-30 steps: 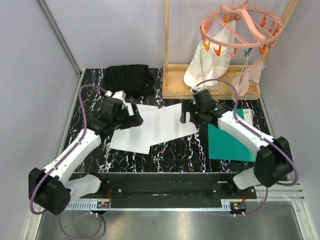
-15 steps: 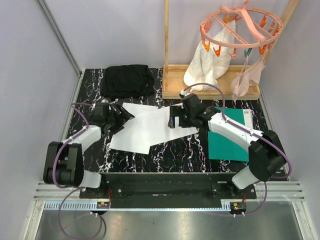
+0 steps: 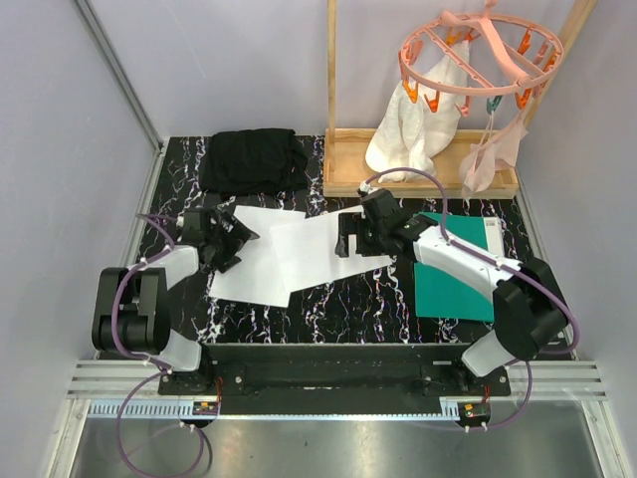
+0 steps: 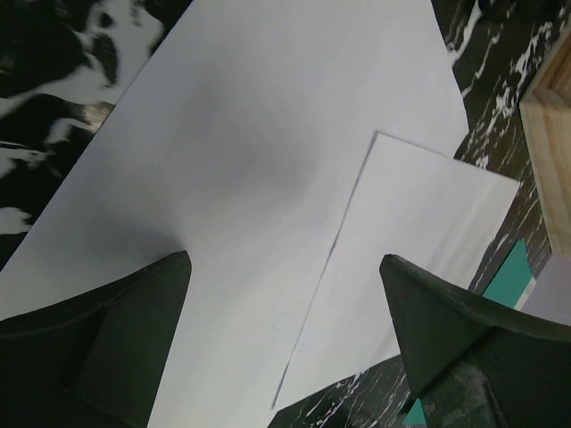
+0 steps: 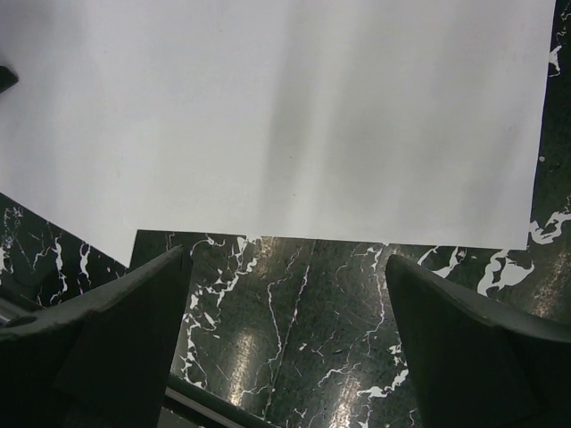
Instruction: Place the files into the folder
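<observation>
Two white sheets lie overlapping on the black marble table (image 3: pixel 338 304): the left sheet (image 3: pixel 254 264) and the right sheet (image 3: pixel 318 249). The teal folder (image 3: pixel 458 274) lies flat and closed at the right. My left gripper (image 3: pixel 231 244) is open, low over the left sheet's left edge; the left wrist view shows that sheet (image 4: pixel 250 160) under the gripper (image 4: pixel 285 357), the other sheet (image 4: pixel 419 241) and a folder corner (image 4: pixel 517 267). My right gripper (image 3: pixel 350 237) is open at the right sheet's right edge; the right wrist view shows the sheet (image 5: pixel 285 116) just beyond the empty gripper (image 5: pixel 285 339).
A folded black cloth (image 3: pixel 254 159) lies at the back left. A wooden frame (image 3: pixel 418 179) stands at the back right with a pink clip hanger (image 3: pixel 478 55) and white cloth (image 3: pixel 413 134) above it. Grey walls close both sides.
My left arm has folded back and dropped low at the left sheet's left edge. My right gripper has moved left along the right sheet, and the left sheet has slid a little left under the other.
</observation>
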Robot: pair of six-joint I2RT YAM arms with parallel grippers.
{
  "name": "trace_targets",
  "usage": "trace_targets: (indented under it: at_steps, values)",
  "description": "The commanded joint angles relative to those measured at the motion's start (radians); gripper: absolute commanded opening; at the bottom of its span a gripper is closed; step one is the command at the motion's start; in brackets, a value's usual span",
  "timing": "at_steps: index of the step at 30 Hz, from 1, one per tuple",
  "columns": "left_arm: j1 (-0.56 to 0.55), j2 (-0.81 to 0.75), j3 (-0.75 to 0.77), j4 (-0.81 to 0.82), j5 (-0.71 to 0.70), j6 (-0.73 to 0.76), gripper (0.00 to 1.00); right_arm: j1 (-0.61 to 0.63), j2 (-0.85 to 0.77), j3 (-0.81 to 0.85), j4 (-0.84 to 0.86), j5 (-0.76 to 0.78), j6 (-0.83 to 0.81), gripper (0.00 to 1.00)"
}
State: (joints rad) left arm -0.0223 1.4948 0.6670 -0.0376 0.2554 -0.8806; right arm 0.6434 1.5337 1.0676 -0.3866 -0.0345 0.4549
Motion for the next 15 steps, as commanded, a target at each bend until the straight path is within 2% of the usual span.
trace_targets:
  at_steps: [1, 4, 8, 15]
  values:
    - [0.122, -0.016, -0.012, -0.168, -0.107, 0.018, 0.99, 0.027, 0.069, 0.06, 0.034, 0.057, 0.016, 1.0]
    - [0.197, -0.074, -0.014, -0.244, -0.177, 0.051, 0.99, 0.055, 0.143, 0.109, 0.035, 0.073, 0.011, 1.0]
    - [0.242, -0.145, 0.034, -0.358, -0.342, 0.097, 0.99, 0.096, 0.259, 0.21, 0.035, 0.093, -0.015, 1.0]
    - [0.266, -0.208, 0.111, -0.439, -0.403, 0.147, 0.99, 0.191, 0.462, 0.357, 0.006, 0.177, -0.073, 1.0]
